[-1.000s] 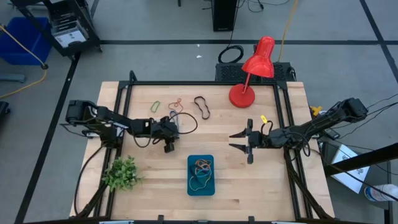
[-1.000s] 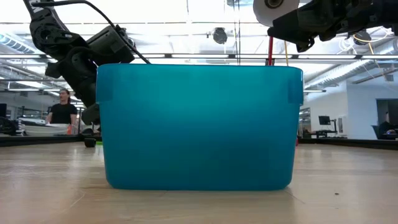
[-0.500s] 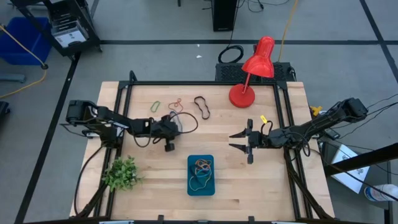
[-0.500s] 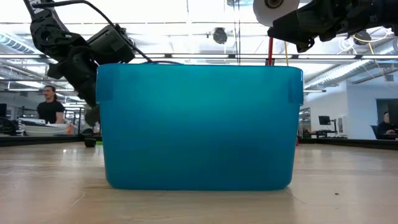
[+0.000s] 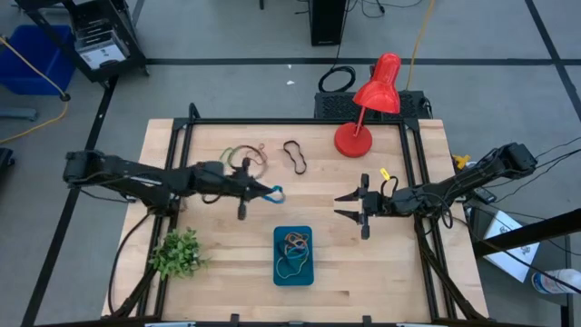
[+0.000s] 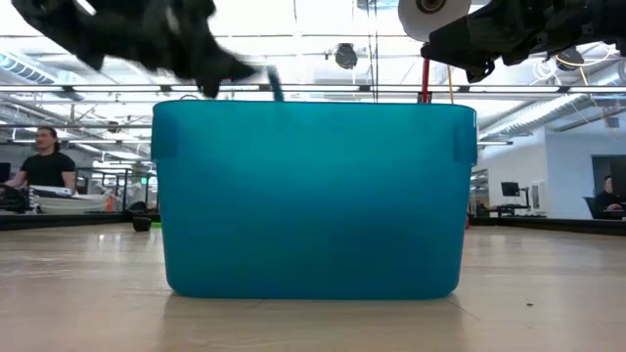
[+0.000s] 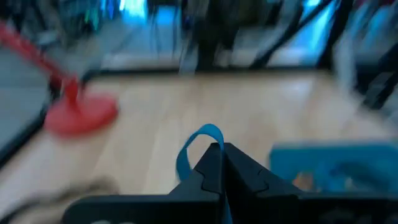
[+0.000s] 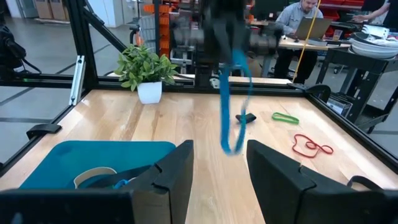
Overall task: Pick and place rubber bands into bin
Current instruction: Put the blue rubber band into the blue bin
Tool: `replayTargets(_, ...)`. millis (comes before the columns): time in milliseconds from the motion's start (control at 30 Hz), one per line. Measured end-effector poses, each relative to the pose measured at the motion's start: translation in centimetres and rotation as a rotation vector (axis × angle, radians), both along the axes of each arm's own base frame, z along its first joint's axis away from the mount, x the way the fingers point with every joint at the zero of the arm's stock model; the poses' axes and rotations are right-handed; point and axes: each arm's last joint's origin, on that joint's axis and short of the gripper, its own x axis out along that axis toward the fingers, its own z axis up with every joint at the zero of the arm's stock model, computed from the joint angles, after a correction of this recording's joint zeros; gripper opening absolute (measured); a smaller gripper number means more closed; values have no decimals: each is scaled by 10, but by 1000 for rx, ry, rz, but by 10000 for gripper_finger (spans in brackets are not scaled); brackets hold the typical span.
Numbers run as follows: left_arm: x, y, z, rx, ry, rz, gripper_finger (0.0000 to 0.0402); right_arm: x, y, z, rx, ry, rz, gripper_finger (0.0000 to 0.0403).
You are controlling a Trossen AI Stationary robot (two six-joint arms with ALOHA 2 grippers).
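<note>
Carrying step was in hand: left gripper (image 5: 263,191) had its jaws pinched fully together on a blue rubber band (image 5: 275,193), which hung as a loose loop off the tips, clear of the surface. It sat up-table and a bit left of the bin (image 5: 293,257), not over it. Bin held several bands (image 5: 294,242) already. My read: next move called for swinging the loop over the bin's opening, dropping a little, then releasing; a floppy band could drape over the rim or cling to a jaw.

Right gripper (image 5: 351,204) waited right of the bin, jaws apart, holding nothing.

Left to pick, at the far side of the surface: green band (image 5: 227,155), red band (image 5: 259,148), black band (image 5: 293,155).

Other stuff: red lamp (image 5: 367,102) at the far right, small plant (image 5: 177,252) at the near left; neither sat on the line to the bin. People (image 8: 300,14) were at desks beyond the table.
</note>
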Motion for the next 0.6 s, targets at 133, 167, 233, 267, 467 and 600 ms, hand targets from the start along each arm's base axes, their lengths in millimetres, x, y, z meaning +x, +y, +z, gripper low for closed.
replayTargets(133,-14,-8,36,-88,-219,-50,14,0,0,0,1,-1,0,146)
replayTargets(167,-17,-10,42,-97,-258,-69,13,0,0,0,1,-2,0,146)
replayTargets(233,-22,-14,51,-99,-315,-110,7,0,0,0,1,-2,0,146)
replayTargets(267,-24,-16,54,-101,-333,-127,6,0,0,0,1,-2,0,146)
replayTargets(467,-27,-28,66,-159,-408,-197,9,0,0,0,1,-3,1,146)
replayTargets(600,-20,-41,84,-140,-379,-277,7,0,0,0,1,-3,1,146)
